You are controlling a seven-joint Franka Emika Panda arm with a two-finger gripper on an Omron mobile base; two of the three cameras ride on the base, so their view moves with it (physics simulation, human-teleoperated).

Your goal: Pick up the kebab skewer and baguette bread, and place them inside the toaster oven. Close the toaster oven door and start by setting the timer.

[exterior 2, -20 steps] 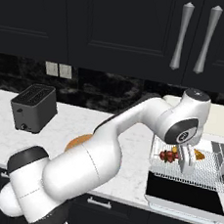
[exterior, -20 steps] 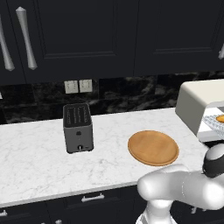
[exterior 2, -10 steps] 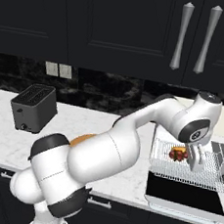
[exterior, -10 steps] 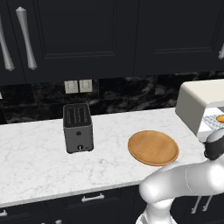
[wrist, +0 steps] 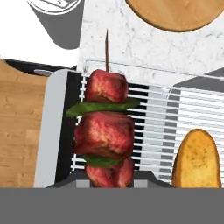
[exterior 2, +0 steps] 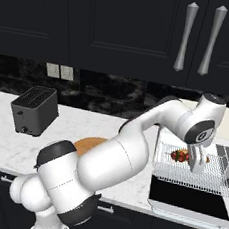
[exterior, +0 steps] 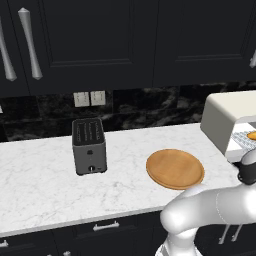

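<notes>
My gripper [exterior 2: 197,164] is shut on the kebab skewer [exterior 2: 181,155], holding it low over the wire rack [exterior 2: 180,172] drawn out of the cream-white toaster oven [exterior: 225,117]. In the hand view the kebab skewer [wrist: 106,131] shows red meat chunks and green slices, its stick pointing away over the rack [wrist: 153,109]. The golden baguette bread [wrist: 197,158] lies on the rack just to the skewer's right, and the baguette bread [exterior: 252,135] also shows inside the oven mouth. The toaster oven door [exterior 2: 178,192] hangs open and folded down under the rack.
An empty round wooden plate [exterior: 175,168] lies on the white marble counter [exterior: 45,185] left of the oven. A dark grey slot toaster [exterior: 90,145] stands farther left. Black cabinets with silver handles [exterior 2: 185,36] hang above.
The arm has swung right, carrying the skewer from the rack's left edge to over the rack beside the bread. The jaws have stayed shut on the skewer.
</notes>
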